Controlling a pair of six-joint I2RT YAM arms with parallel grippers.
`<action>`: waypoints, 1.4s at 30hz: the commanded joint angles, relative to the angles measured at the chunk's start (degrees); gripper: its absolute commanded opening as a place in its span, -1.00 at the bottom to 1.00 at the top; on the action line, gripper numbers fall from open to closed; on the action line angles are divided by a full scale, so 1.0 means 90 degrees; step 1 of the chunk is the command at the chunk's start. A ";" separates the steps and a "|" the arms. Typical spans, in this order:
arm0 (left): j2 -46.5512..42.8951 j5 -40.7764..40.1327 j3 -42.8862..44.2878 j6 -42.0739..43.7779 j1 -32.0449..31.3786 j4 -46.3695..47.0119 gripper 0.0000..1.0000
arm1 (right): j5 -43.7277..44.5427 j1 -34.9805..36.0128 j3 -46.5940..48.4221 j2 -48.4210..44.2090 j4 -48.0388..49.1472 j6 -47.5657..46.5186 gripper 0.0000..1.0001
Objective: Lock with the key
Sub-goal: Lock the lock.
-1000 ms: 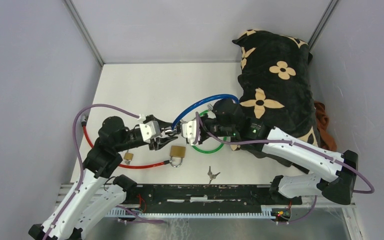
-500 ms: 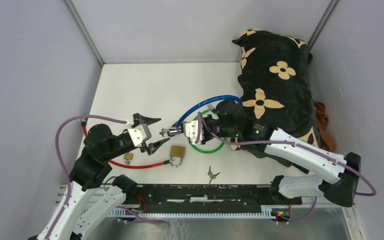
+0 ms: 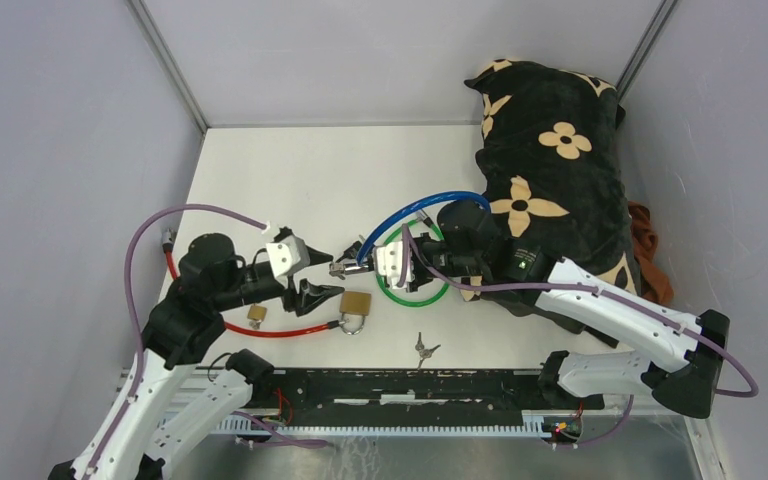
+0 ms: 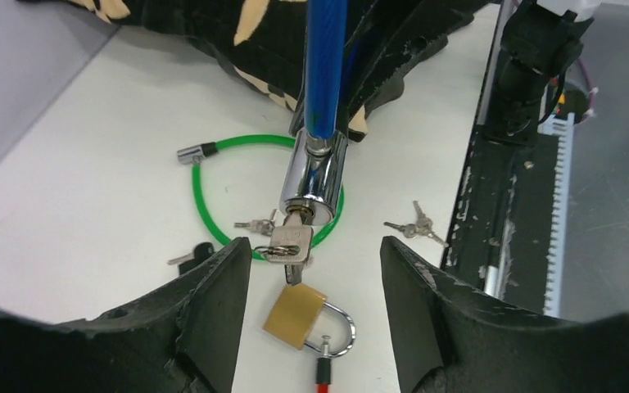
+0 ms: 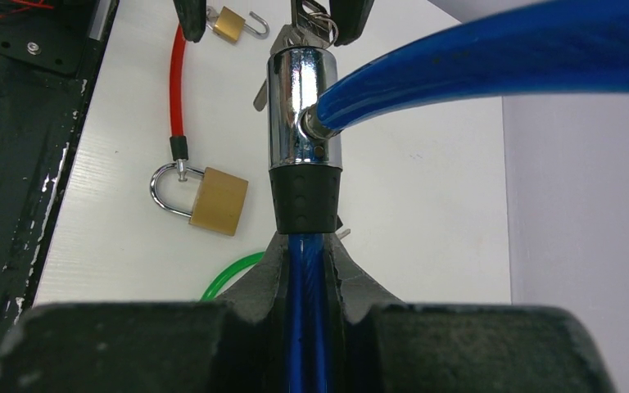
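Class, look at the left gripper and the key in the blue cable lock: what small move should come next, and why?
Probably ease the left gripper forward and close on the key. Its jaws stand open, facing the key, which sits in the chrome cylinder; the right gripper is shut on the blue cable, steadying it.

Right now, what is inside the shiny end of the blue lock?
A key sits in the blue cable lock's silver end, another hanging off it. The blade is hidden inside; its depth cannot be seen.
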 commanded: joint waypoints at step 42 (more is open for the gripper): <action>-0.0628 0.0188 -0.0844 0.4182 0.0016 0.0979 -0.65 | -0.0506 -0.0025 0.0412 -0.0001 0.0596 0.0728 -1.00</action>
